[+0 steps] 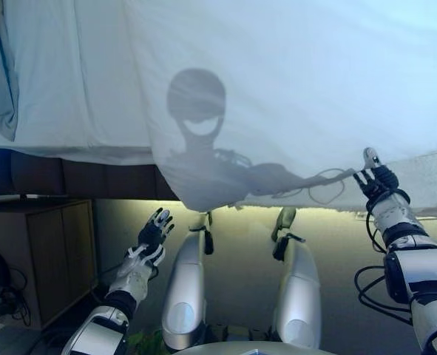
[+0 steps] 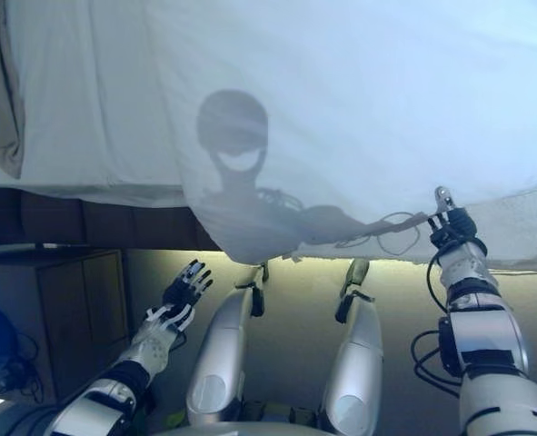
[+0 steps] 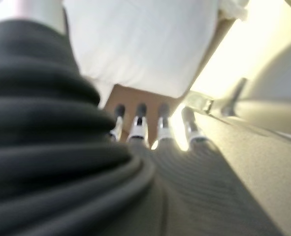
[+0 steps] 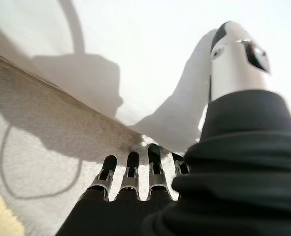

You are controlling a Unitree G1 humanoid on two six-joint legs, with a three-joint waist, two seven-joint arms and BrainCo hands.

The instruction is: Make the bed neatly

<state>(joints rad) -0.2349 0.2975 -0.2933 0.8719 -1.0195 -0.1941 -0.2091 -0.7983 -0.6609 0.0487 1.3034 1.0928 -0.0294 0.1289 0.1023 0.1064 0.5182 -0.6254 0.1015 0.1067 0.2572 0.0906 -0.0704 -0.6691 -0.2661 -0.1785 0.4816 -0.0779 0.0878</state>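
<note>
Overhead, the white sheet (image 1: 292, 89) spreads across the bed, its edge by the right hand's (image 1: 372, 176) open thumb and fingers — the left hand (image 1: 156, 231) hangs below, fingers straight, holding nothing.

thin white bed sheet (image 1: 292, 96) | lying spread over the bed, smooth | near edge hanging over the bedside, 1 flap drooping lowest at centre (image 1: 196, 185) | right edge lifting slightly

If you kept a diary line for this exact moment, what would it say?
step: straightening sheet | right hand: at white sheet edge, open | left hand: open, free, below hanging sheet | cabinet: at robot's left
</note>
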